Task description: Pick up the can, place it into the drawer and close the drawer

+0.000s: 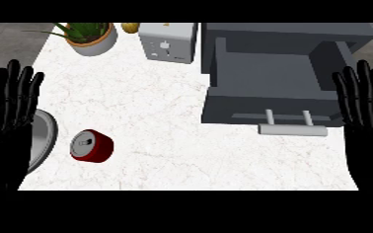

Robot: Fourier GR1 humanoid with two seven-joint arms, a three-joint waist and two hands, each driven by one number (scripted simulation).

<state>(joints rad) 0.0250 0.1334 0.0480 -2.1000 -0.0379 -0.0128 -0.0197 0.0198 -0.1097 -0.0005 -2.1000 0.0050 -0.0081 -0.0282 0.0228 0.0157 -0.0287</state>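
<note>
1. Red can [92, 145] stands upright on the worktop [160, 108], near the left edge.
2. Drawer [273, 86] stands pulled out, ready to receive it.
3. Left robot hand [16, 108] and right robot hand [357, 103] rest open, fingers up, holding nothing.

red can [91, 145] standing on white counter [160, 108], well apart from open grey drawer [273, 86]; left hand [16, 113] and right hand [358, 103] resting open at edges.

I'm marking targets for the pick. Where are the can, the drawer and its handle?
can [92, 145]: head view, on its red side.
drawer [241, 111]: head view, on its front panel.
handle [293, 130]: head view, on its bar.
</note>
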